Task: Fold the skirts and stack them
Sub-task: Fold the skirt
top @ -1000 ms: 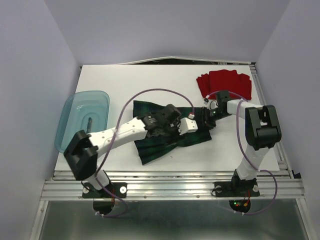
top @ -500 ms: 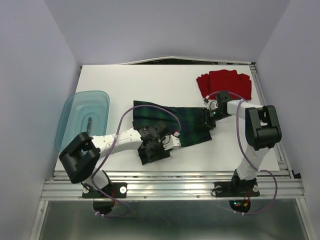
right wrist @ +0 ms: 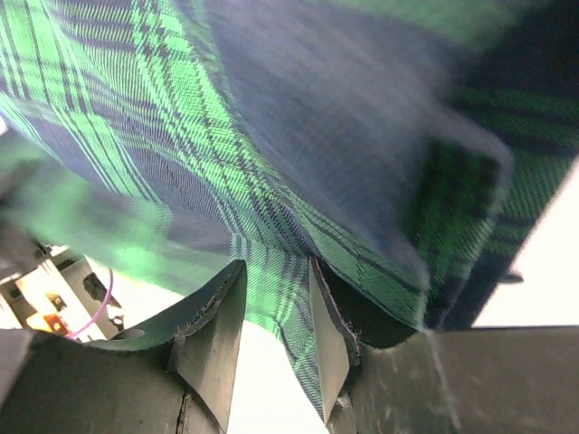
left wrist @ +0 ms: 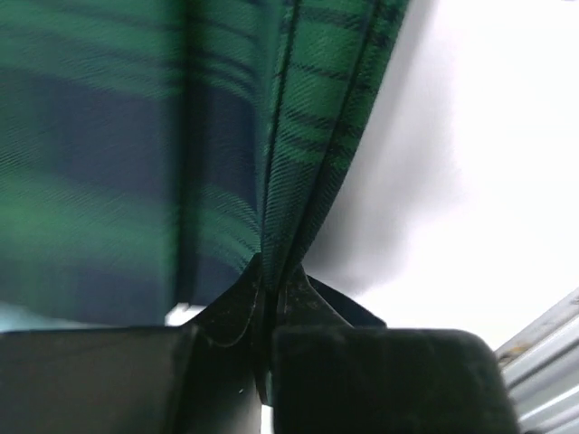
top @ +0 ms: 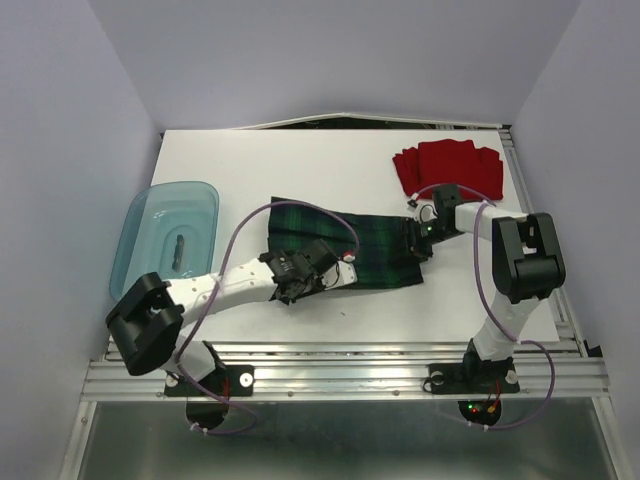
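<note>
The dark green-and-navy plaid skirt (top: 365, 240) lies mid-table as a slanted band. My left gripper (top: 305, 283) is at its near-left end. In the left wrist view that gripper (left wrist: 271, 285) is shut on a pleated edge of the plaid skirt (left wrist: 298, 136), which rises from the pinch. My right gripper (top: 418, 240) is at the skirt's right end. In the right wrist view it (right wrist: 271, 316) stands open, a plaid hem (right wrist: 289, 271) draping between the spread fingers (right wrist: 327, 339) with white table showing in the gap. The red skirt (top: 448, 165) lies folded at the far right.
A translucent teal tub (top: 165, 240) with a small dark item inside sits at the left edge. The metal rail (top: 350, 370) runs along the near edge, and grey walls close in the sides. Purple cables loop over both arms.
My left gripper drew back from the skirt's middle to its near-left end, opened, then shut on the cloth. The near flap no longer spreads toward the front. The right gripper stayed put.
</note>
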Robot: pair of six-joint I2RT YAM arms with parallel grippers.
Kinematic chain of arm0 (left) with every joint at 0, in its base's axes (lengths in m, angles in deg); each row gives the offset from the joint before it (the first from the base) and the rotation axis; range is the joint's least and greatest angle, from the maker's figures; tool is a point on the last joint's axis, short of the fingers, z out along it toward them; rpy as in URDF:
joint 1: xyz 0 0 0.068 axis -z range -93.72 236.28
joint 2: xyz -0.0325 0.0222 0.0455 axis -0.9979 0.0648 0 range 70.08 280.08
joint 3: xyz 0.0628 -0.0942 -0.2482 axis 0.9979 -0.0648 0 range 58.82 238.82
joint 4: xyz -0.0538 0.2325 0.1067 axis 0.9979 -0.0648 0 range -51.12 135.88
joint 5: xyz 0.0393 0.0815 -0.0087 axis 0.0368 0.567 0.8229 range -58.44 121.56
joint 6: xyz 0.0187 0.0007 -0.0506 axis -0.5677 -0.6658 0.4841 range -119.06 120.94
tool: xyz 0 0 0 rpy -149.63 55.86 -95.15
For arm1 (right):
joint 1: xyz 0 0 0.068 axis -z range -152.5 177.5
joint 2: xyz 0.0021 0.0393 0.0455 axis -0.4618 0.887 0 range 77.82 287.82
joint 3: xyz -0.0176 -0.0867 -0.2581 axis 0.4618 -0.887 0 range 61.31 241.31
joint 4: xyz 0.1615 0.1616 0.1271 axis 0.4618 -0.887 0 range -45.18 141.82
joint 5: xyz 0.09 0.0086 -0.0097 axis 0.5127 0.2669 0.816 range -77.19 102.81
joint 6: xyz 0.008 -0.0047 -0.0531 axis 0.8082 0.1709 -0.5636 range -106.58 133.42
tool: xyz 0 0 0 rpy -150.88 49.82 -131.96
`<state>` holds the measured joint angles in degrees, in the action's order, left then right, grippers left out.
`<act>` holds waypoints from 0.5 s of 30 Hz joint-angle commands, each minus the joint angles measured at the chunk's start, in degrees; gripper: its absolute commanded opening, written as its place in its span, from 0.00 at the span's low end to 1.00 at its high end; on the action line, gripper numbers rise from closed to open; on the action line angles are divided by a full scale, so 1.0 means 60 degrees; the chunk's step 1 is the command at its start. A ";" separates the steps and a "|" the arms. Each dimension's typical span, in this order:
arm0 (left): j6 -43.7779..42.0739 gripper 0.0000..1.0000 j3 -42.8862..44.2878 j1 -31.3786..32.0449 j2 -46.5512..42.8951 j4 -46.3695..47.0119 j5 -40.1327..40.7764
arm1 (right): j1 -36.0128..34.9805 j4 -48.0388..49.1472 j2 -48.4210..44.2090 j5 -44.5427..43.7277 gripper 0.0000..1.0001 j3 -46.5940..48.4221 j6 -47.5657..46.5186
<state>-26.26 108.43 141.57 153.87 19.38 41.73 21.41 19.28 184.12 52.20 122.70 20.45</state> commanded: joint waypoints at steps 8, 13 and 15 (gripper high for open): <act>-0.1063 0.07 -0.1042 0.0393 -0.2040 -0.0799 0.1427 | 0.0033 -0.0568 0.0169 -0.1865 0.40 -0.0373 -0.0966; -0.1062 0.39 -0.1354 0.0600 -0.2143 -0.0914 0.0767 | 0.0033 -0.0759 0.0184 -0.1762 0.39 -0.0270 -0.1054; -0.1048 0.53 -0.1193 0.0615 -0.2347 -0.1235 0.0401 | -0.0054 -0.0847 0.0198 -0.1732 0.39 -0.0226 -0.1069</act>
<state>-31.98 100.45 145.53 142.75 18.00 45.49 20.67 15.92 183.86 52.64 122.24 18.17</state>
